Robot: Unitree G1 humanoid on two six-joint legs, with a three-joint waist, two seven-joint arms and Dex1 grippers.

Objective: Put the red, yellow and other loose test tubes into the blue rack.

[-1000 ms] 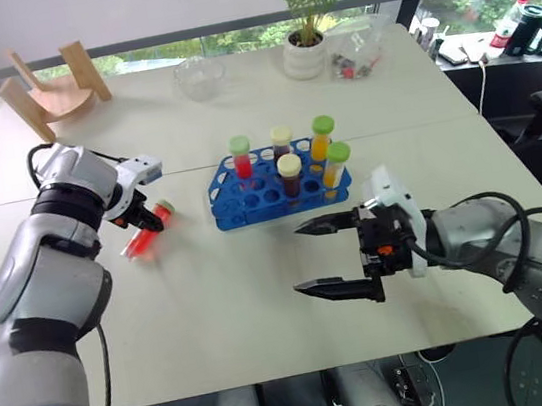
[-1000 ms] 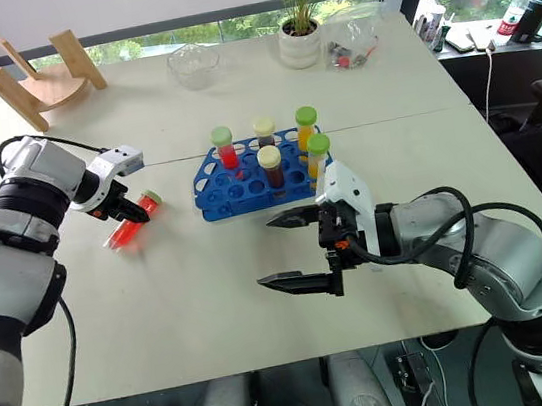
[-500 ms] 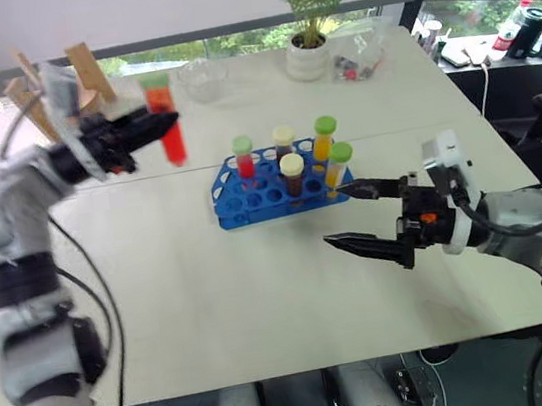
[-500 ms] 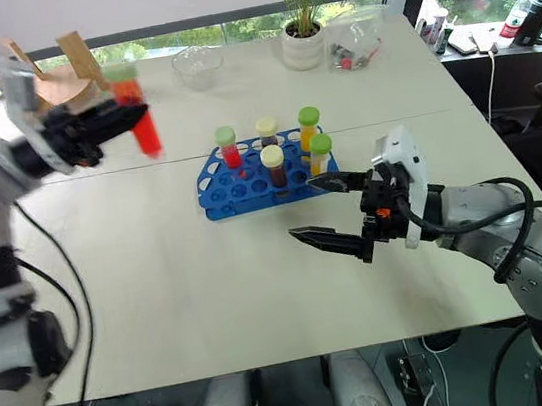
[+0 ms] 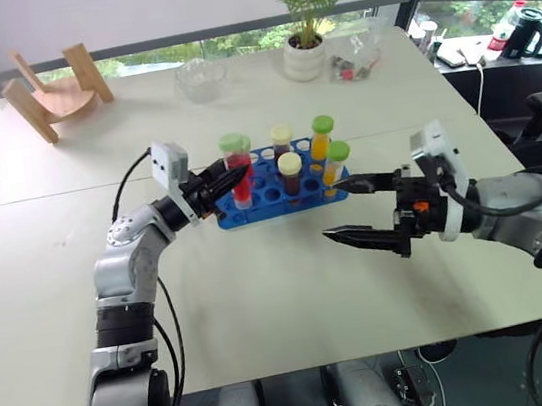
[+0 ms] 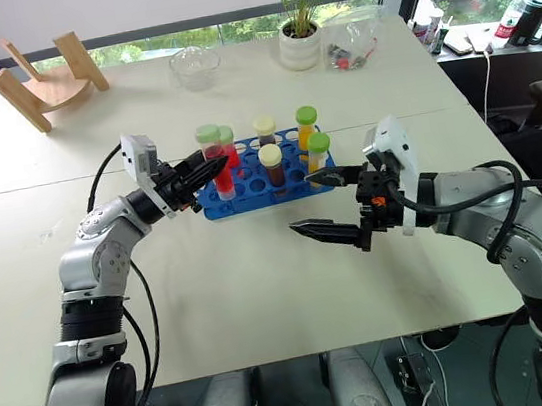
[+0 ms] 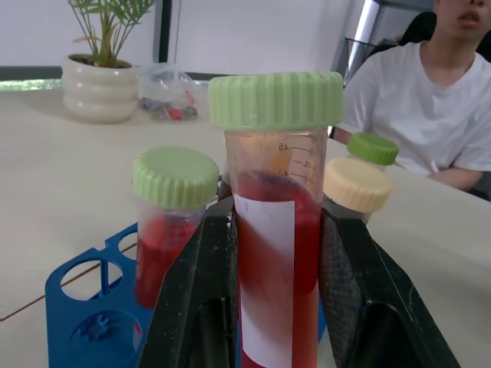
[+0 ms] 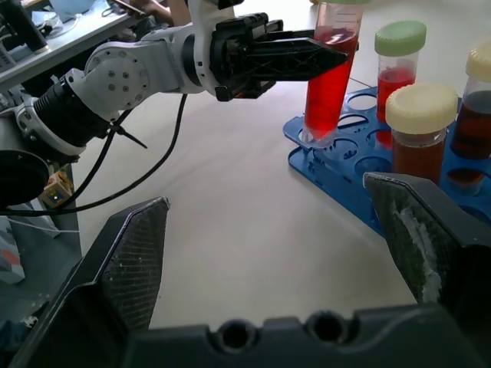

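My left gripper [image 5: 230, 179] is shut on a red test tube [image 5: 237, 167] with a green cap and holds it upright over the left end of the blue rack [image 5: 260, 211]. In the right wrist view the red test tube's [image 8: 330, 73] tip sits at a corner hole of the rack [image 8: 322, 165]. The rack also holds another red tube [image 7: 165, 230], two brown tubes [image 5: 291, 174] with cream caps and two orange-yellow tubes [image 5: 335, 166] with green caps. To the right of the rack, above the table, my right gripper [image 5: 332, 213] is open and holds nothing.
At the back of the white table [image 5: 264, 295] are a wooden stand [image 5: 48, 88], a glass bowl [image 5: 200, 77], a potted plant [image 5: 308, 51] and a plastic bag [image 5: 356, 55]. A person in a white shirt [image 7: 430, 100] sits beyond the table.
My left gripper lifted the red tube off the table at the left, swung it high, then brought it down to the rack's left end. My right gripper moved right, away from the rack's front.
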